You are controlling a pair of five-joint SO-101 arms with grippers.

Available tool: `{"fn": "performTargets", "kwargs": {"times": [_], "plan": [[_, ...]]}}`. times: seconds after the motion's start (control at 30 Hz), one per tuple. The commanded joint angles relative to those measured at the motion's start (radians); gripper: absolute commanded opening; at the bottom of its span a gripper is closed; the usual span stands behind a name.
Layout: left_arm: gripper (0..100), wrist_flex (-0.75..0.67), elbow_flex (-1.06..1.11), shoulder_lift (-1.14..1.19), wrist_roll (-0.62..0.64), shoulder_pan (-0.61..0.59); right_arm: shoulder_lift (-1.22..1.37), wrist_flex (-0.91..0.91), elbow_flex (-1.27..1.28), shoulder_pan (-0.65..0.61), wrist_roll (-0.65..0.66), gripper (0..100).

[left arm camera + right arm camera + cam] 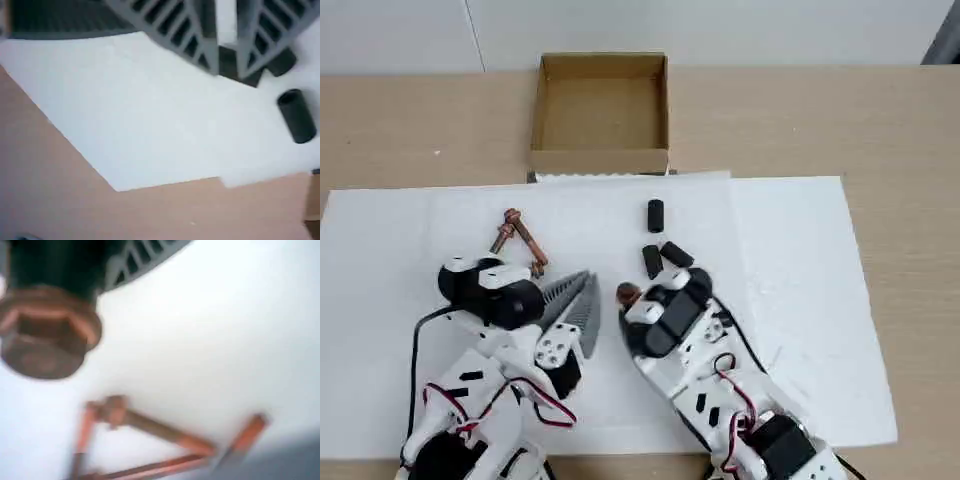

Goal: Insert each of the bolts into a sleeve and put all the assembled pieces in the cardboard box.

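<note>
**One bolt pinched above white paper**

Pinches a copper-coloured bolt [626,292] in the right end effector [636,296], hexagonal flanged head turned outward. Cannot tell whether a sleeve sits on its shank. Holds the left end effector [585,285] just beside, at 9 o'clock, with ribbed grey plastic fingers [190,35] narrowly spread and gripping nothing.

At 10 o'clock from there, on the paper: loose bolts [520,240], slim coppery rods crossed in a small heap. At 12 to 1 o'clock from the pinched bolt: three sleeves [655,215], short matte black cylinders, two lying together near the right end effector, one apart farther out.

Underneath, a smooth white paper sheet [800,260] over a pale wood-grain counter [910,150]. At 12 o'clock, touching the paper's far edge: the cardboard box [600,160], square, open-topped, plain brown. Beyond the counter, a pale wall [720,25].
</note>
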Motion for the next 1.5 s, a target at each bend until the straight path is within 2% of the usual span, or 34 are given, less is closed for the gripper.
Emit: {"fn": "performTargets", "kwargs": {"times": [0.0, 0.13, 0.3, 0.4, 0.6, 1.03, 1.27, 1.47], "plan": [[1, -0.011, -0.022, -0.005, -0.046, -0.083, -0.01, -0.025, -0.011, 0.079, 0.002, 0.3], [1, -0.011, 0.056, -0.006, -0.219, -0.232, -0.001, -0.008, -0.005, 0.173, 0.002, 0.3], [1, -0.011, 0.159, -0.006, -0.321, -0.381, -0.007, 0.056, -0.006, 0.311, -0.083, 0.3], [1, -0.011, 0.219, -0.006, -0.37, -0.416, 0.001, 0.056, -0.011, 0.358, -0.097, 0.4], [1, -0.012, 0.295, -0.006, -0.39, -0.411, 0.062, 0.018, -0.081, 0.36, -0.092, 0.4], [1, -0.011, 0.378, -0.006, -0.39, -0.41, 0.921, -0.119, -0.707, 0.364, -0.092, 0.4], [1, -0.011, 0.378, -0.006, -0.39, -0.41, 1.356, -0.125, -1.125, 0.364, -0.089, 0.4], [1, -0.011, 0.378, -0.006, -0.39, -0.41, 1.707, -0.125, -1.494, 0.364, -0.012, 0.4]]}}
